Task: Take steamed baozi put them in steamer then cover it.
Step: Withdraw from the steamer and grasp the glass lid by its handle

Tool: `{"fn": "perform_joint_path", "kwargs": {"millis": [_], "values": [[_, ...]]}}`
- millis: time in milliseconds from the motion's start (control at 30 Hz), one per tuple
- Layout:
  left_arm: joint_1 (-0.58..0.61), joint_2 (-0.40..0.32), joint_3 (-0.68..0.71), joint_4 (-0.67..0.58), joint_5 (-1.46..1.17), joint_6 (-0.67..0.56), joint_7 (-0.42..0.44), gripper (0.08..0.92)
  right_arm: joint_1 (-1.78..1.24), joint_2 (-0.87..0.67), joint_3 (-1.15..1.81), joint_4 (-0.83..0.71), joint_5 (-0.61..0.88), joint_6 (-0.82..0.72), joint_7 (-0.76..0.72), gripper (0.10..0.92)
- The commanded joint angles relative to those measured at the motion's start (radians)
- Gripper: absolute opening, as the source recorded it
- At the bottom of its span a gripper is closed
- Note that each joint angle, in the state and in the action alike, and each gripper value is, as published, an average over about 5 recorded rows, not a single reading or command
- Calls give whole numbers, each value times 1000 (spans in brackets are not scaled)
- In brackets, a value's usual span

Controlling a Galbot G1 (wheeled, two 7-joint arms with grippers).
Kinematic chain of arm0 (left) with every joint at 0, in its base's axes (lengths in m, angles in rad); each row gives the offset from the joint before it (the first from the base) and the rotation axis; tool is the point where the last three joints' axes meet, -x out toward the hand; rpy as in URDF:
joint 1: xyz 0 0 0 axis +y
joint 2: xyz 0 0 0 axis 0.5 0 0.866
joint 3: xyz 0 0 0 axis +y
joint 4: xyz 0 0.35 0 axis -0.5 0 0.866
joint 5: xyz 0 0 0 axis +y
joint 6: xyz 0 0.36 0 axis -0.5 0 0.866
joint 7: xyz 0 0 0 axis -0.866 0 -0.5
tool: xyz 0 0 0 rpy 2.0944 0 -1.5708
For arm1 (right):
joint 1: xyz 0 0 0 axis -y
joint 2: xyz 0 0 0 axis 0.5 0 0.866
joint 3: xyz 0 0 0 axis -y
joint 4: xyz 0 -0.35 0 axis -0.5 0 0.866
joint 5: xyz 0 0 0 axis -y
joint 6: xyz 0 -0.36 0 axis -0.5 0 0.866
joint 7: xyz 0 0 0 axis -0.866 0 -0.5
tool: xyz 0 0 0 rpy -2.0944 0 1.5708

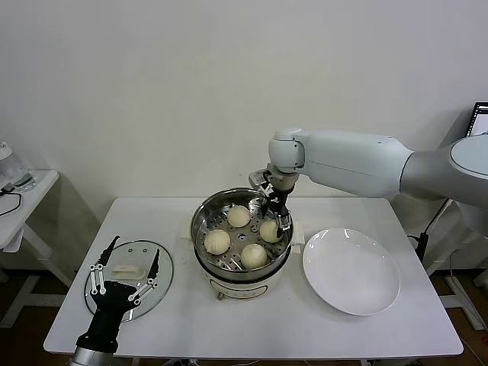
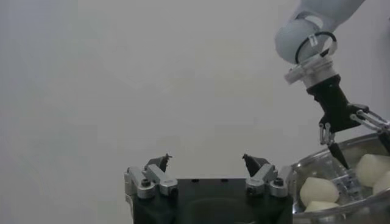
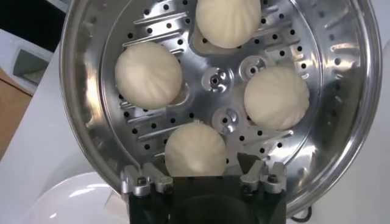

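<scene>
Head view shows a white table (image 1: 252, 320) on which everything is laid out, and the largest item on it, the steamer (image 1: 200, 229), is seen standing near the centre. A white plate (image 1: 351, 271) is placed just beside it on the robot's right and carries nothing. The cover (image 1: 130, 267) is lying flat on the table towards the robot's left, well apart from the pot, with its cream handle facing up. All four steamed baozi (image 1: 239, 216) are seen resting on the perforated tray inside the steamer, spaced apart around its middle. The right gripper (image 1: 276, 215) is held over the far right part of the pot, its fingers spread wide on either side of one bun and nothing gripped between them; in the right wrist view that bun (image 3: 196, 150) is seen lying on the tray directly below the opened jaws. The left gripper (image 1: 126, 267) is poised over the cover, fingers fully spread and empty. The loading part of the task is judged complete, since no bun is left outside the pot. The covering is not yet done: the lid must be grasped, carried across and seated on the steamer's rim.
</scene>
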Motion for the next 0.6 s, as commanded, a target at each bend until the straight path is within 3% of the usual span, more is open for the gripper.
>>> {"fn": "perform_joint_path", "kwargs": {"millis": [33,133,200,300,467,600], "values": [[1,3,-1,1,4,1,-1,823,22,-76,103,72,0,19,-15,822],[-3,6,0,4,15,1,-3,823,24,-145,200,121,50,56,31,823],[-9,8,2,10,29,1,-7,823,11,-199,263,162,125,99,159,823],[-22,10,6,18,59,4,-20,823,-36,-280,324,233,190,189,469,823],[-46,20,10,27,115,23,-55,823,-186,-385,378,318,177,332,1087,823],[-68,26,16,39,170,47,-90,823,-401,-422,555,307,98,423,1386,823]]}}
